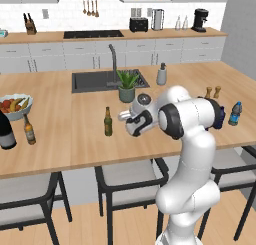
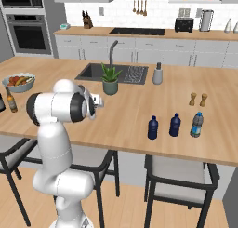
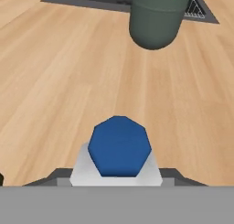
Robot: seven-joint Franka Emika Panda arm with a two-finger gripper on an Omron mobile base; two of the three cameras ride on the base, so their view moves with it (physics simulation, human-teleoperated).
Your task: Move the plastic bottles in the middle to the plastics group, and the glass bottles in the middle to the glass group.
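Bottle [image 3: 119, 147] body mostly hidden below its blue cap.

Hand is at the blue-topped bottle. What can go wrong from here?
1. The blue-topped bottle sits at the very bottom of the hand view, and how the jaws seat on it can't be seen. An off-centre pinch could tip it.
2. The plant pot stands just beyond it, so a forward move could clip it.
3. The slim green bottle stands upright close beside the hand, and a sideways swing might topple it.
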